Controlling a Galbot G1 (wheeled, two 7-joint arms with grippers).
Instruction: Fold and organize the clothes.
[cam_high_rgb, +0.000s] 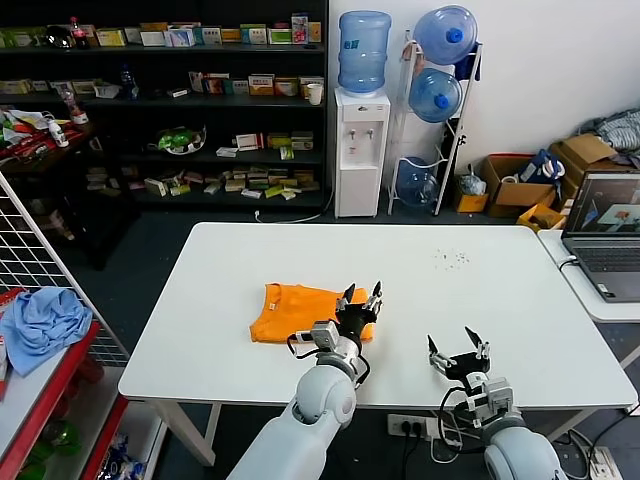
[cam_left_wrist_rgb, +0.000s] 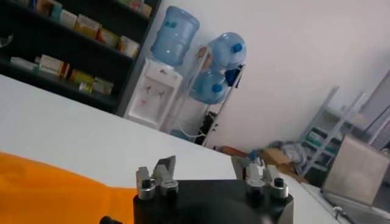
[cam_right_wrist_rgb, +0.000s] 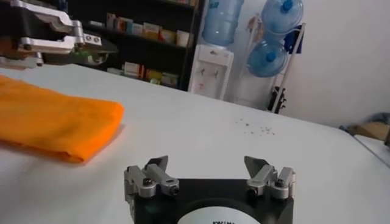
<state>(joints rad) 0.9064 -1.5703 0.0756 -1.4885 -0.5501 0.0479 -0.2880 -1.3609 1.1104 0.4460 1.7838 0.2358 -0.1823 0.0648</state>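
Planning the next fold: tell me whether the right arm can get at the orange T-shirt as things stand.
Probably yes: the open right tool sits apart from the folded bright orange cotton T-shirt, bare white table between, though the left tool hovers over its near edge.

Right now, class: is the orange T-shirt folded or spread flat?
Folded. The orange T-shirt lies as a compact rectangle, and its near edge is thick and rounded.
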